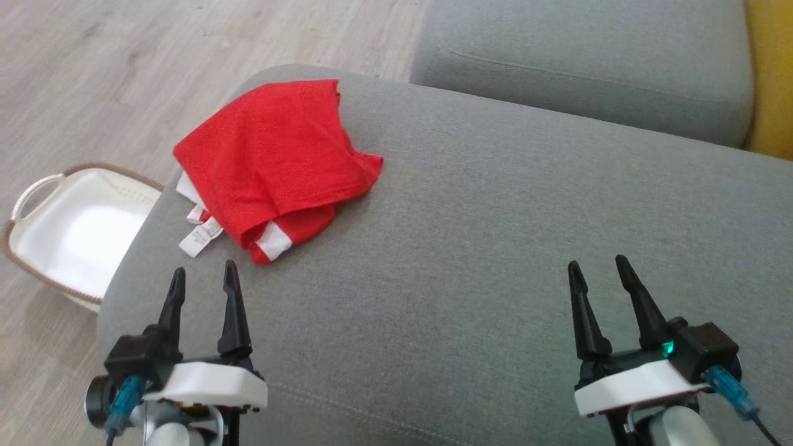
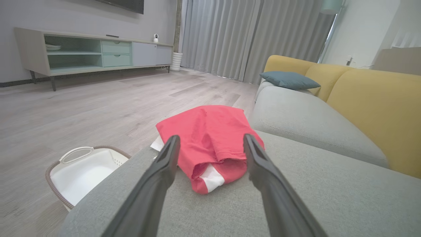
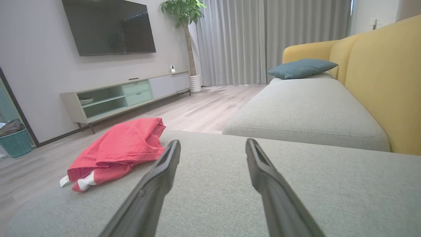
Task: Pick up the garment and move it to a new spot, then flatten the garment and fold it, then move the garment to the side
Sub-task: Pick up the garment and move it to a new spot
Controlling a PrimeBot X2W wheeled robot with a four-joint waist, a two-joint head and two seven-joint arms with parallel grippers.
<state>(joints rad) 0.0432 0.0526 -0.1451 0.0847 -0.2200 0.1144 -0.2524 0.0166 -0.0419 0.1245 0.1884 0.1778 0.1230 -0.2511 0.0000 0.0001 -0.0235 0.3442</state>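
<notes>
A red garment [image 1: 272, 164] lies folded at the grey cushion's [image 1: 495, 248] far left, both grippers spread empty near, left gripper [image 1: 204, 279] closest.

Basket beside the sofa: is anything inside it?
The basket shows a bare white bottom where visible; the grey cushion covers its sofa-side part, so that part cannot be judged.

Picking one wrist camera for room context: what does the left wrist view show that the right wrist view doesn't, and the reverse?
Left wrist view adds: a white laundry basket on the floor beside the grey seat cushion; the open left gripper frames the red garment. Right wrist view adds: a teal basket, the plant's foliage, most of the television; the open right gripper points over bare cushion. Shared: garment, cushion, blue pillow, yellow backrest, media cabinet, curtains.
</notes>
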